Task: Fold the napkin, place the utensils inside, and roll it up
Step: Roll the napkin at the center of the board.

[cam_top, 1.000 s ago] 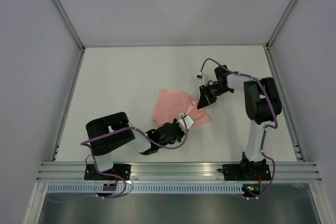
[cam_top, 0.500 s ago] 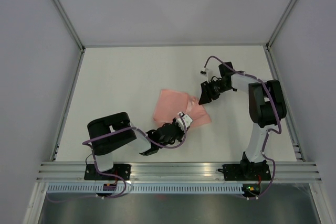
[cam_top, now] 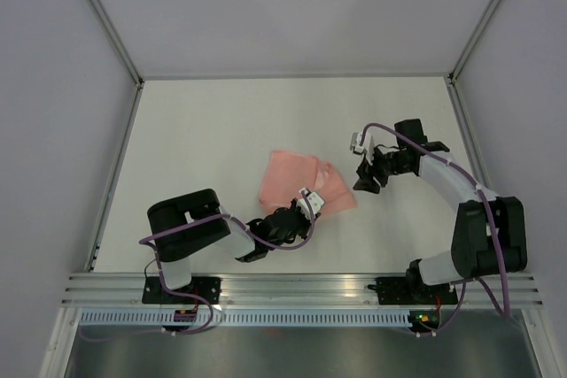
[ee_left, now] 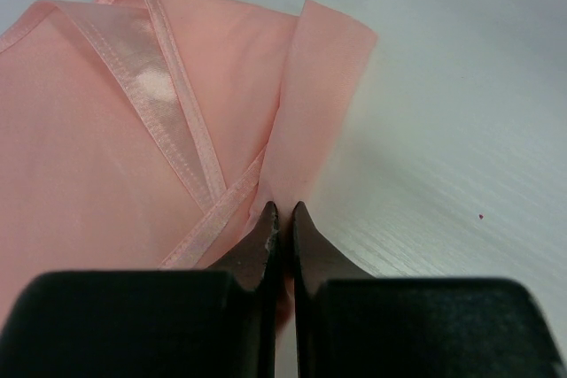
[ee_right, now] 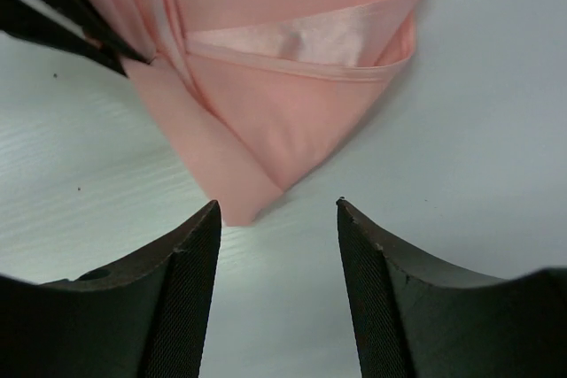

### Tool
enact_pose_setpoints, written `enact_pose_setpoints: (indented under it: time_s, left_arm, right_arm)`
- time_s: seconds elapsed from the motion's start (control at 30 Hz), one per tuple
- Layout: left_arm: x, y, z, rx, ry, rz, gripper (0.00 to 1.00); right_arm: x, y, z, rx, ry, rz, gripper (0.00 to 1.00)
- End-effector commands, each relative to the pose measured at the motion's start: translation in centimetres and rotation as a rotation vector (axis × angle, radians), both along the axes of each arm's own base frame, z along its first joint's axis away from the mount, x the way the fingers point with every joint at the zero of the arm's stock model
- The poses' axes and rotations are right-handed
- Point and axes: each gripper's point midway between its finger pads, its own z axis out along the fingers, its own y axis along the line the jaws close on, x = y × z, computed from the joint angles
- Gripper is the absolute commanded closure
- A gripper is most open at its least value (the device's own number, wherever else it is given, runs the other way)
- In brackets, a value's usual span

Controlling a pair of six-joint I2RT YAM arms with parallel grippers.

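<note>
The pale pink napkin (cam_top: 291,179) lies folded and rumpled near the middle of the white table. My left gripper (cam_top: 312,212) sits low at its near right edge, shut on a pinched fold of the cloth (ee_left: 310,104). My right gripper (cam_top: 361,180) is just right of the napkin, open, with nothing between its fingers. In the right wrist view the napkin's corner (ee_right: 232,192) ends a little short of the open gripper (ee_right: 276,204), and the left arm's dark fingers (ee_right: 62,19) show at the top left. The utensils are out of view.
Aluminium rails (cam_top: 301,288) run along the table's near edge, and slanted frame posts (cam_top: 111,183) bound the left and right sides. Bare white table (cam_top: 230,121) lies behind and left of the napkin. Purple cables loop along both arms.
My right gripper has opened, let go of the napkin's far right edge and drawn back to the right and slightly nearer. The left gripper has kept its grip and place.
</note>
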Motion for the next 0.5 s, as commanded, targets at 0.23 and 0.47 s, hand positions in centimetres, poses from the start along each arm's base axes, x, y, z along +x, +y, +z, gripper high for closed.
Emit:
enact_pose_setpoints:
  time_s: [0.23, 0.47]
  left_arm:
    - [-4.5, 5.7, -9.2, 0.303, 0.246, -0.026, 0.98]
    - [-4.5, 5.5, -9.3, 0.308, 0.251, -0.033, 0.98]
  right_arm:
    - [-6.3, 3.4, -2.2, -0.058, -0.424, 0.324, 0.36]
    - [-6.1, 5.3, -4.1, -0.105, -0.538, 0.377, 0.36]
